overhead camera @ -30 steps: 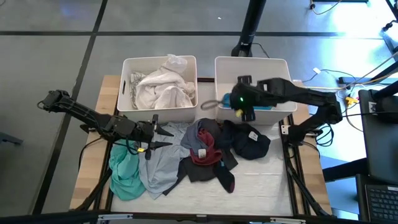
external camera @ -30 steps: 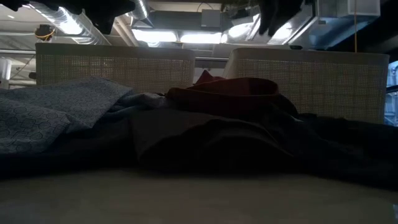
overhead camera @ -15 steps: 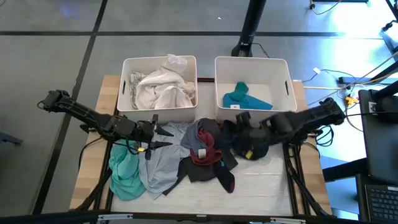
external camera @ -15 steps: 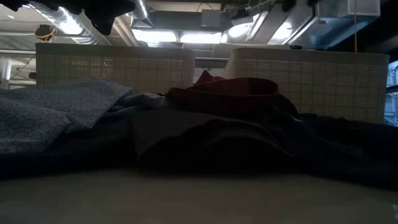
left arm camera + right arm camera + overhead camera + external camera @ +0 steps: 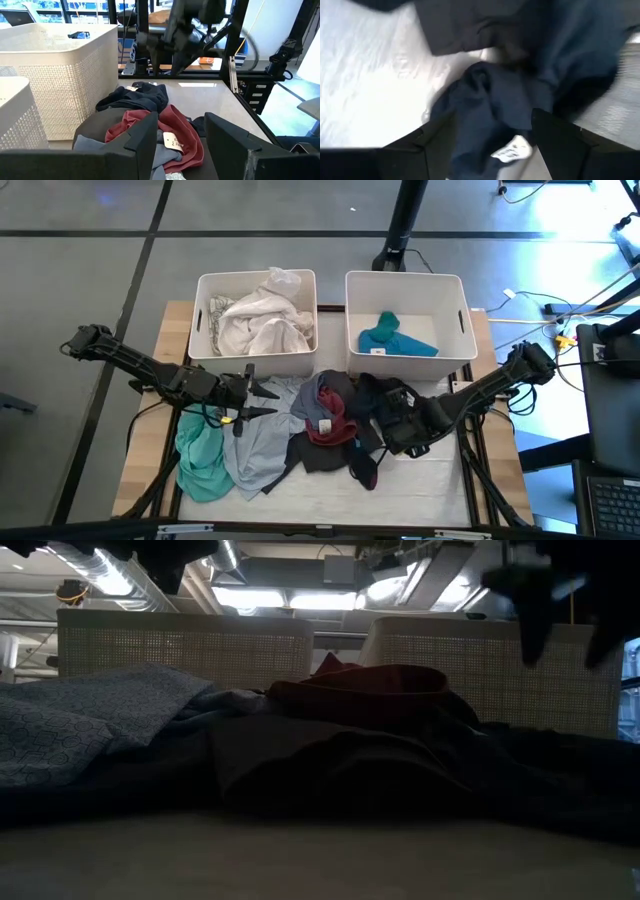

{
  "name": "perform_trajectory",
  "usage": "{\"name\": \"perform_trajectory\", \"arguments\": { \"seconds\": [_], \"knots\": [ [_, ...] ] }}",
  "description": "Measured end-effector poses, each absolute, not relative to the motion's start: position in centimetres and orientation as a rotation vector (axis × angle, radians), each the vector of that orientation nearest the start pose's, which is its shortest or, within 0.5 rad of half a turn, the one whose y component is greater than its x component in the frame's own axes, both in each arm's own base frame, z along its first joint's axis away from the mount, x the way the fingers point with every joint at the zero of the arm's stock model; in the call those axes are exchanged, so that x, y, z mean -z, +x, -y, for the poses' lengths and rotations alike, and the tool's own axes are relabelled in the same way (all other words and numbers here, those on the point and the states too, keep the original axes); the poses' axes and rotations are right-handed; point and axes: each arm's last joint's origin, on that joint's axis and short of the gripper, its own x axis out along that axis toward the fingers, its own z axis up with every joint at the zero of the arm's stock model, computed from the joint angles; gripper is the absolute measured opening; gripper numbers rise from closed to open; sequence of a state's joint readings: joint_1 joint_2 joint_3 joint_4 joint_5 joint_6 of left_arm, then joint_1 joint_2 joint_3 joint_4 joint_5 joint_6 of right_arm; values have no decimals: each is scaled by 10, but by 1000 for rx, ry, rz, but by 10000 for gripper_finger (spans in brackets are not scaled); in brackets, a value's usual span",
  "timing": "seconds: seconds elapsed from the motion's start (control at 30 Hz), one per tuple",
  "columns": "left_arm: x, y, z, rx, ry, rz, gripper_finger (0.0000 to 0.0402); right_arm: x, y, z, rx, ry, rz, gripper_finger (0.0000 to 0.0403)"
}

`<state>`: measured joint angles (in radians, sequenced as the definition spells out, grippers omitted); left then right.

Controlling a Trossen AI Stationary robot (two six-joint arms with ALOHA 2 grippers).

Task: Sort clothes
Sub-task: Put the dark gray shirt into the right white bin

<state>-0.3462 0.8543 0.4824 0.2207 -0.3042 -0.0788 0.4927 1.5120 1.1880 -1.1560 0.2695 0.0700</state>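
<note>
Jaws: right gripper (image 5: 400, 427) part open, empty, hovering over crumpled black fabric garment (image 5: 400, 408); left gripper (image 5: 262, 393) parted, idling.
Handling: soft, light, floppy; pinching a raised fold.

Both arms are black and slim, built of jointed tube-like segments. The left gripper (image 5: 262, 400) has two thin, pointed black fingers (image 5: 142, 137) and a small yellow mark beside it.
</note>
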Motion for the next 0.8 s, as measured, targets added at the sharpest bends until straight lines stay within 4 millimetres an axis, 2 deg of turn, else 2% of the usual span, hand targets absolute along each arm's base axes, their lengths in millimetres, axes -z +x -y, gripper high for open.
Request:
{"name": "perform_trajectory", "arguments": {
  "seconds": [0.27,0.63,0.8],
  "knots": [
    [-255,183,57,36,-30,-145,153,-203,232,-114,-100,-496,-1336,255],
    [-255,183,57,37,-23,-145,153,-159,217,-95,32,-503,-1371,254],
    [-255,183,57,37,-23,-145,153,-141,212,-85,16,-444,-1376,224]
  ]
}}
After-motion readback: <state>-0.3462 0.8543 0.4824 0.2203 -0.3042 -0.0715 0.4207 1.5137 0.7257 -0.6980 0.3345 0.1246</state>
